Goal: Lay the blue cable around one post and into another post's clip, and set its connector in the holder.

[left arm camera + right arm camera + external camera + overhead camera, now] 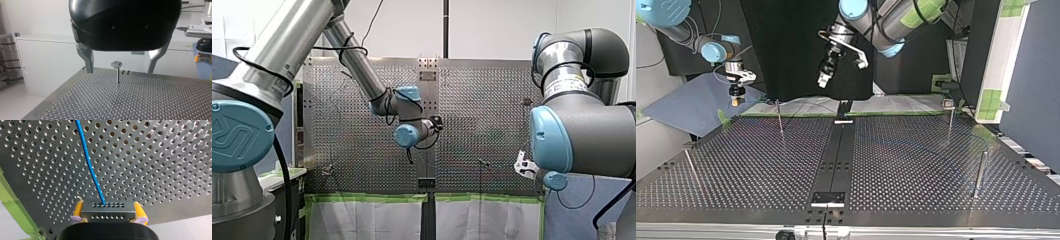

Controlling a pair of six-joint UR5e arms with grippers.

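Pinching connector [108,213] in R gripper's [737,99] yellow pads [78,208] near table [162,170] edge, w/ blue cable [87,162] running ahead over the holes, prob. to tow it round posts, and hanging L gripper [823,81] high, jaws spread, facing clip post [117,72], prob. ready to guide slack.

Thin blue cable [90,167], nearly straight, entering a grey hole-studded block connector [108,215], clamped in my right gripper [108,207]
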